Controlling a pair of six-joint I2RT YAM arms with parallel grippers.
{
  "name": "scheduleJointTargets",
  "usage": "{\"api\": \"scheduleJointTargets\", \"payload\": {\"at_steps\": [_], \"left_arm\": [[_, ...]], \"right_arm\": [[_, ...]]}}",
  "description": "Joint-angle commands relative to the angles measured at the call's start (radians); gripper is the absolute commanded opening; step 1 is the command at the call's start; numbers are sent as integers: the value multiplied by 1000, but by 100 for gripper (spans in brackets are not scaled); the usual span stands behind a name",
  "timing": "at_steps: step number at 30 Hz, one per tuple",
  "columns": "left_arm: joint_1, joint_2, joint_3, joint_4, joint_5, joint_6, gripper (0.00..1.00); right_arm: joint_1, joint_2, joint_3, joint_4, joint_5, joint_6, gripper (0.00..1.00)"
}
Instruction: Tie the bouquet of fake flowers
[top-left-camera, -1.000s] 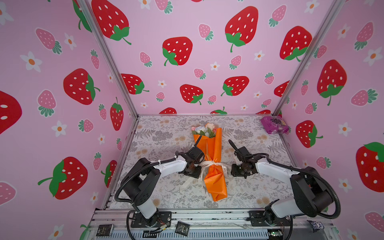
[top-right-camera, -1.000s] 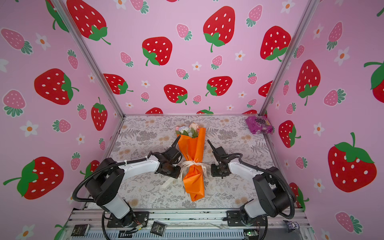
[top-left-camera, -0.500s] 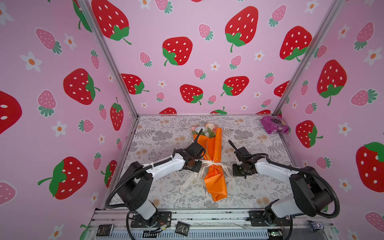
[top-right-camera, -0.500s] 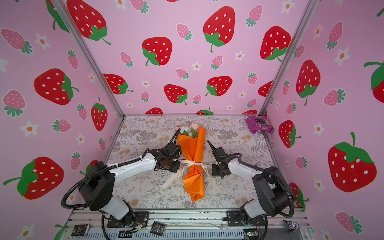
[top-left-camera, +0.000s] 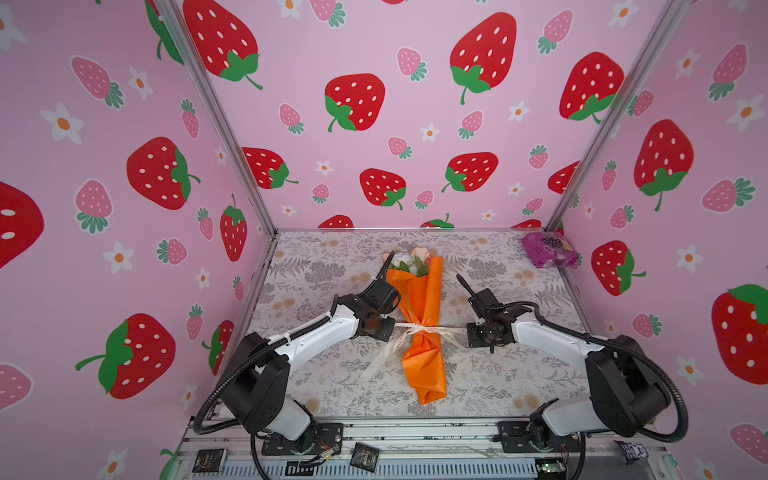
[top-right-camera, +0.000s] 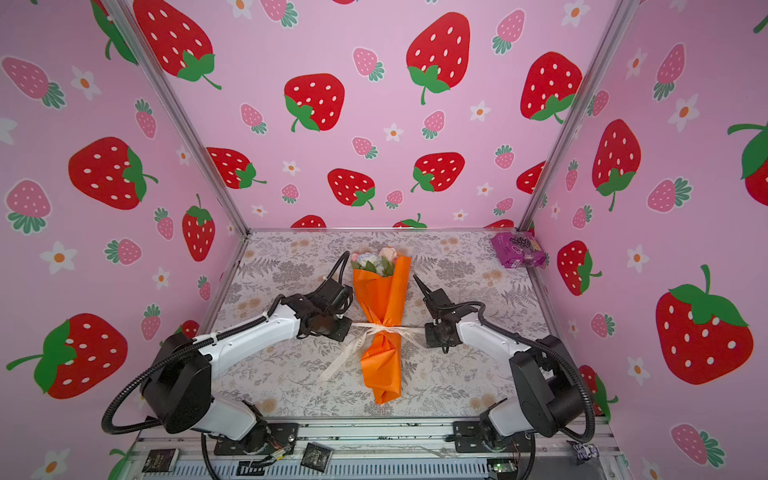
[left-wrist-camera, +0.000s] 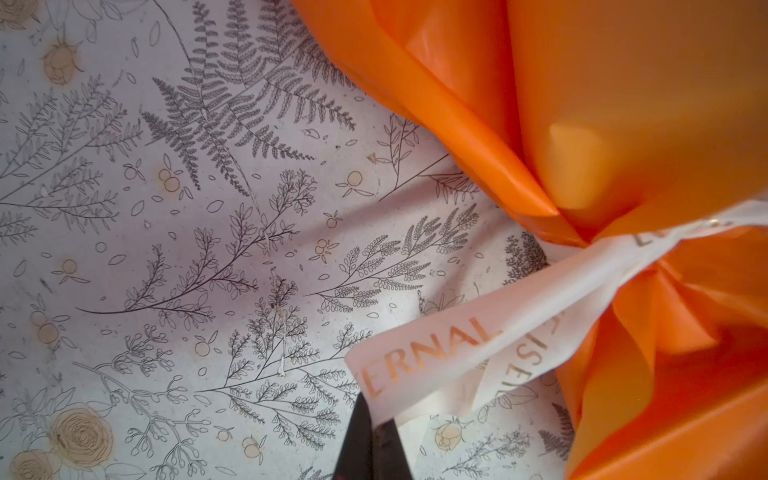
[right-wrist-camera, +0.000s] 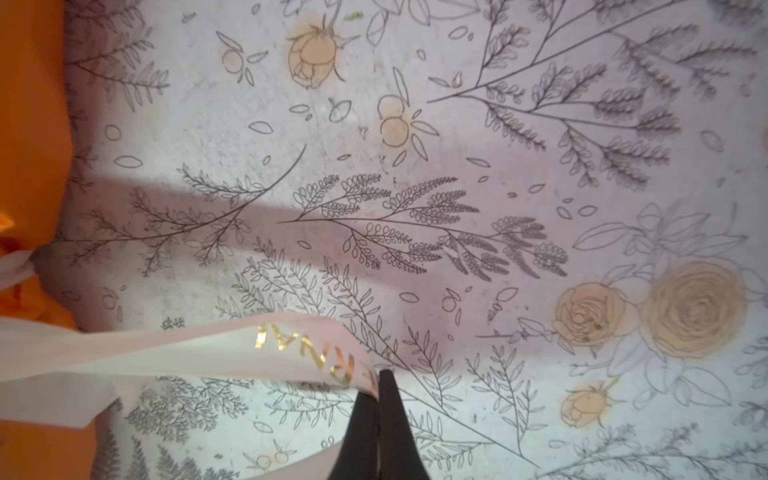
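The left gripper (left-wrist-camera: 373, 422) is clamped tight on one ribbon (top-left-camera: 428, 329) end, just left of the bouquet (top-left-camera: 417, 299). The bouquet lies mid-table (top-left-camera: 324, 374), heads far, ribbon round its waist. Just right of it, the right gripper (right-wrist-camera: 377, 384) pinches the other end. A packet (top-left-camera: 547, 249) sits far right.

Wrapping paper (top-left-camera: 424, 291) is orange; ribbon (left-wrist-camera: 436, 349) cream, gold-lettered.

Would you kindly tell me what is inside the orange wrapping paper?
White and peach flower heads with green leaves poke out of the orange wrapping paper at its far end. The stems are covered by the paper and cannot be seen.
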Motion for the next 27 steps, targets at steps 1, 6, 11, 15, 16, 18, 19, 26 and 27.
{"api": "scheduleJointTargets", "payload": {"at_steps": [1, 6, 11, 15, 16, 18, 19, 26, 27], "left_arm": [[36, 1, -3, -65, -36, 56, 4], [45, 67, 36, -82, 8, 81, 4], [44, 92, 45, -87, 31, 67, 5], [51, 37, 35, -107, -86, 32, 36], [58, 22, 34, -116, -111, 27, 39], [83, -26, 19, -121, -139, 12, 48], [97, -49, 13, -121, -139, 7, 49], [153, -233, -59, -46, -37, -55, 60], [154, -257, -78, -3, 29, -68, 61]], "right_arm": [[0, -14, 19, -66, 66, -28, 0], [-1, -9, 42, -58, 29, -66, 0], [0, -37, 66, -49, 25, -73, 10], [-1, -81, 83, -75, 201, -44, 28], [-2, -93, 85, -86, 266, -29, 30], [-21, -129, 83, -88, 373, -18, 32], [-35, -144, 87, -89, 390, -15, 33], [-78, -347, 6, 137, 9, -51, 35], [-78, -374, -30, 209, -119, -49, 35]]}}
